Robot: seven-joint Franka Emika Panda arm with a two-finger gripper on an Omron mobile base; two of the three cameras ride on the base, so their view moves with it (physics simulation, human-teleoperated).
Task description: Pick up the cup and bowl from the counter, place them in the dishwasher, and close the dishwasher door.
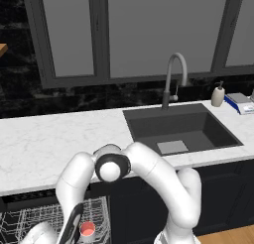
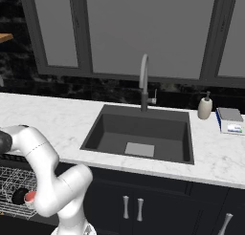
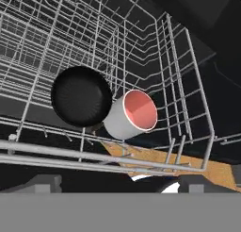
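Hand view: cup (image 3: 130, 116) touching bowl (image 3: 82, 97)

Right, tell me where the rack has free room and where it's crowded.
Crowded near the front rail, where the bowl and cup lie touching. Free wire rack behind them toward the back, and the strip between cup and right rack wall.

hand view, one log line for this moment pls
hand: open, empty | cup: in rack, tipped | bowl: in rack, beside cup | dishwasher: open
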